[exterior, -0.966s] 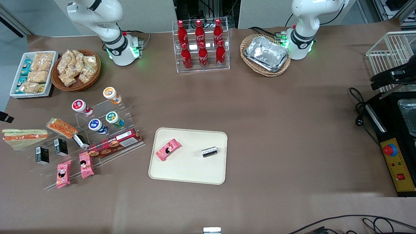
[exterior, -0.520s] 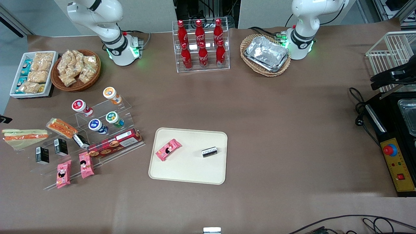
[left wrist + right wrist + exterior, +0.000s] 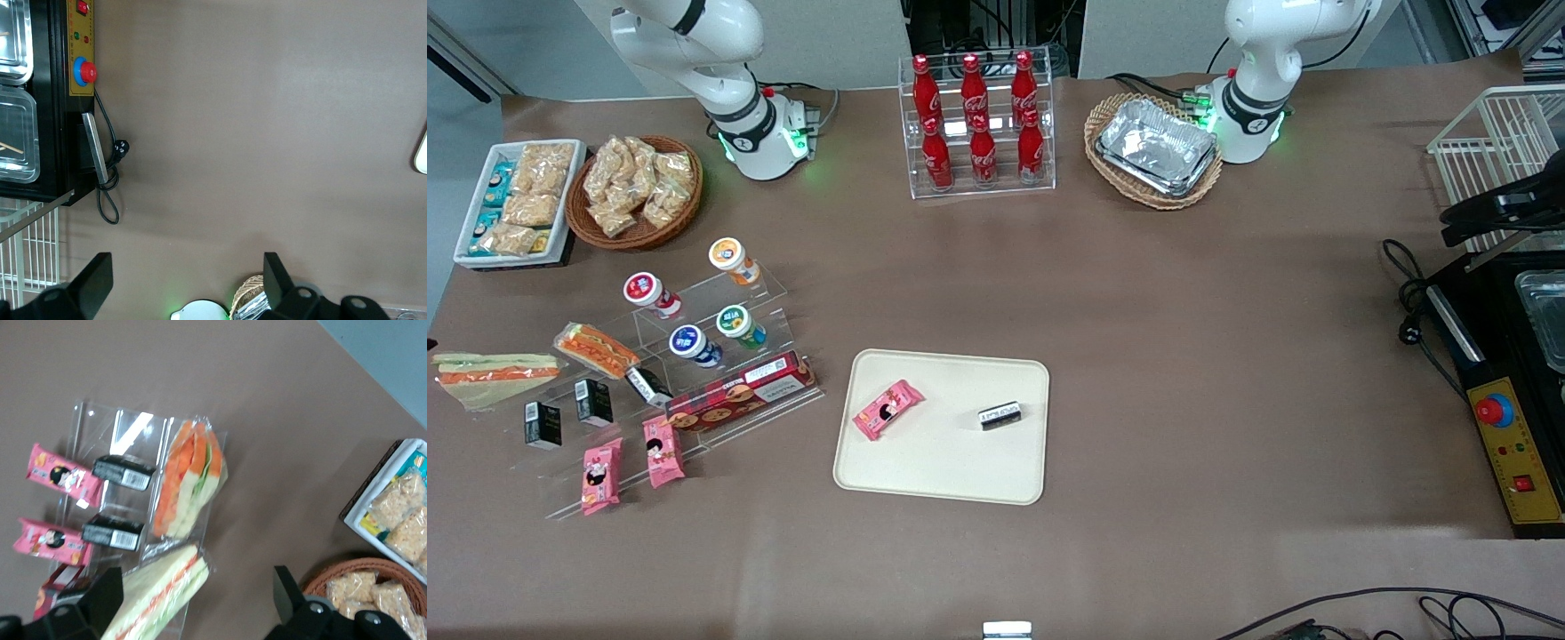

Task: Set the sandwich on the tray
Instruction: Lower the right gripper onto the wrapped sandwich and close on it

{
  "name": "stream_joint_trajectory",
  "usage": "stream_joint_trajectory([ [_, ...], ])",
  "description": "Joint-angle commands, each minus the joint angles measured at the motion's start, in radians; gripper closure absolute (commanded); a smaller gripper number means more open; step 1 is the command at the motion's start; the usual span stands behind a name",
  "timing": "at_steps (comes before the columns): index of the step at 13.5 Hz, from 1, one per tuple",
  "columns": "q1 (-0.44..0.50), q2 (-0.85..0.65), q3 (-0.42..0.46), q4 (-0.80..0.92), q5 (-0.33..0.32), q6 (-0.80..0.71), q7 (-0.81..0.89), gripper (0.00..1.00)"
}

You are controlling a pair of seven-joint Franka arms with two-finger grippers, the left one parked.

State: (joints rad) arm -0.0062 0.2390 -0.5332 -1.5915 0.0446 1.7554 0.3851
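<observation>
Right wrist view: gripper (image 3: 195, 579) hovering above the sandwich (image 3: 160, 593), jaws spread wide, nothing held.

Item, location: sandwich lying flat toward the working arm's end of the table, just beside the shorter orange sandwich (image 3: 190, 477) and on the clear display stand (image 3: 127, 427); well apart from the tray (image 3: 943, 480).

Item, form: long wedge, pale soft bread, one orange stripe, green filling; loose clear film wrap, glossy, crinkled at the edges.

Tray, form: flat, cream, matte, rounded corners, low rim. Already carrying a pink snack packet (image 3: 887, 410) and a small black box (image 3: 999, 415); bare surface between them and nearer the front camera.

Risks, judged:
- Wrong pick: shorter orange sandwich close by, easily taken in error.
- Slip: slick film likely to slide on the pads; only wrap pinched, wedge sagging or dropping.
- Crush: soft bread, likely to deform under a hard squeeze.
- Collision: clear stand hard to see, edges close to the descent path; black boxes (image 3: 123, 472) nearby liable to be knocked.
- Placement: long wedge possibly landing on the packet or overhanging the rim.
</observation>
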Motion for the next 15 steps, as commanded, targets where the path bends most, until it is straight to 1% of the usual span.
stream_joint_trajectory([
  [1,-0.015,0.052,-0.007,0.01,0.012,0.081,-0.02,0.0],
  [4,-0.015,0.091,-0.007,0.018,0.014,0.145,-0.026,0.0],
  [6,-0.017,0.1,-0.007,0.022,0.017,0.161,-0.028,0.0],
  [7,-0.023,0.103,-0.007,0.022,0.044,0.18,-0.028,0.0],
  [10,-0.044,0.131,-0.01,0.022,0.206,0.194,-0.052,0.0],
  [13,-0.058,0.155,-0.034,0.012,0.28,0.228,-0.113,0.0],
  [15,-0.061,0.169,-0.042,0.002,0.284,0.231,-0.121,0.0],
])
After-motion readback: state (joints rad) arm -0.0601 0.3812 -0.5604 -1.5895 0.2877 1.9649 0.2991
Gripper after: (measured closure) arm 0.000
